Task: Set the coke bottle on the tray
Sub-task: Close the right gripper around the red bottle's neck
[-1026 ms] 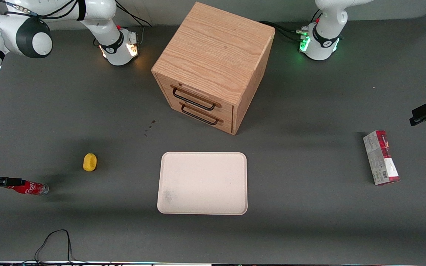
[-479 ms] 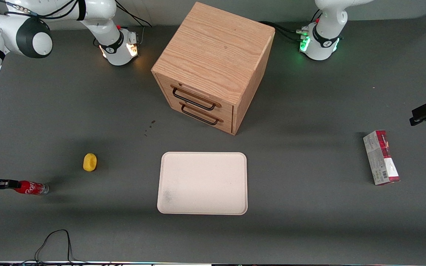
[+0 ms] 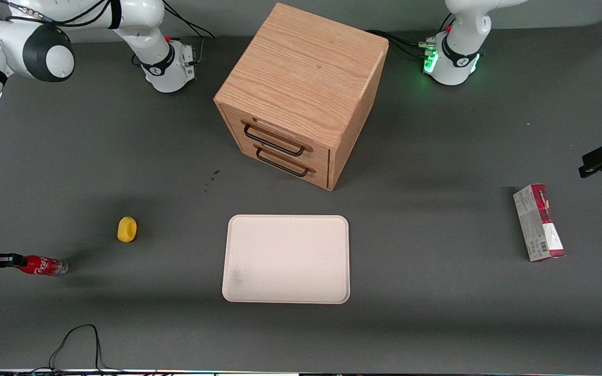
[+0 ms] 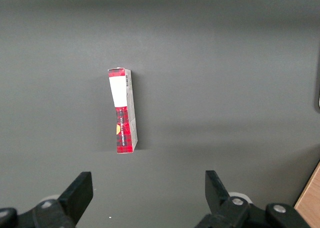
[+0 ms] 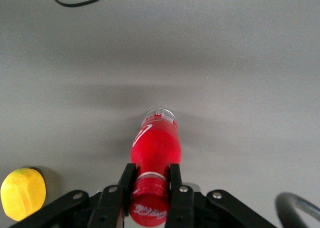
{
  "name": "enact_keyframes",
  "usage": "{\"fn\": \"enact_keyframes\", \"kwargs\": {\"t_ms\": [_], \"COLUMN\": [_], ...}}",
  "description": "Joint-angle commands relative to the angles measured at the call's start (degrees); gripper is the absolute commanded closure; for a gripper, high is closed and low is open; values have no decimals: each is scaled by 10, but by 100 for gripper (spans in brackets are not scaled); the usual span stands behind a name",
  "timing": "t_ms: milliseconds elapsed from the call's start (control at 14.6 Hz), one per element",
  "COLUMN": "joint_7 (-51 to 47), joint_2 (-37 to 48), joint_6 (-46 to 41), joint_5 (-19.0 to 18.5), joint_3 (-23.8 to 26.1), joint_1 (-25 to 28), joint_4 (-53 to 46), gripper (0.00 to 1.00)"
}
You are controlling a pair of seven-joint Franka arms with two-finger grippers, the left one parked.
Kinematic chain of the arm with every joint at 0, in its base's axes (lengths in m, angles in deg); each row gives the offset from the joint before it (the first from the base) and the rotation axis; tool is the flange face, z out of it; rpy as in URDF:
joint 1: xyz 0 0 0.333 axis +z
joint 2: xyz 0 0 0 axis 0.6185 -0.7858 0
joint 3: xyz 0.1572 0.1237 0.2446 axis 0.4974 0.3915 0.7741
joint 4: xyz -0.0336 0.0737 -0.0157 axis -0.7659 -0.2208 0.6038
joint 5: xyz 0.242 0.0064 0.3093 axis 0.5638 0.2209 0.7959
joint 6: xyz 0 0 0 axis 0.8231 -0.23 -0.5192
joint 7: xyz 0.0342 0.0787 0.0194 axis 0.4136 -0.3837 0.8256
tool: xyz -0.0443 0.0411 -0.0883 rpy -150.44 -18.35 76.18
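Note:
The coke bottle (image 3: pixel 45 266) is a slim red bottle with white script, at the working arm's end of the table. My gripper (image 3: pixel 12 259) is shut on it at the top. In the right wrist view the two black fingers (image 5: pixel 125 185) press against either side of the red cap, and the coke bottle's (image 5: pixel 155 143) red body and clear base hang toward the grey table. Whether the base touches the table I cannot tell. The tray (image 3: pixel 286 258), pale beige with a low rim, lies flat mid-table, well apart from the bottle, with nothing on it.
A small yellow object (image 3: pixel 127 229) (image 5: pixel 22 193) sits between bottle and tray, a little farther from the front camera. A wooden two-drawer cabinet (image 3: pixel 301 89) stands past the tray. A red-and-grey carton (image 3: pixel 539 222) (image 4: pixel 122 111) lies toward the parked arm's end. A black cable (image 3: pixel 76 339) loops at the near edge.
The gripper's fingers have closed on the bottle's cap. The bottle's base has shifted very slightly toward the working arm's end.

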Motion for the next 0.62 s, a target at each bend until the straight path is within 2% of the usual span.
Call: {"fn": "enact_keyframes", "kwargs": {"t_ms": [0, 205, 547], "joint_7": [15, 31, 37], "joint_2": [30, 65, 190], "joint_6": [-6, -59, -187], "joint_5": [-7, -6, -4], "joint_3": [1, 3, 2], "joint_1": [1, 1, -2], "joint_4": [0, -3, -3], "gripper": [100, 100, 100]}}
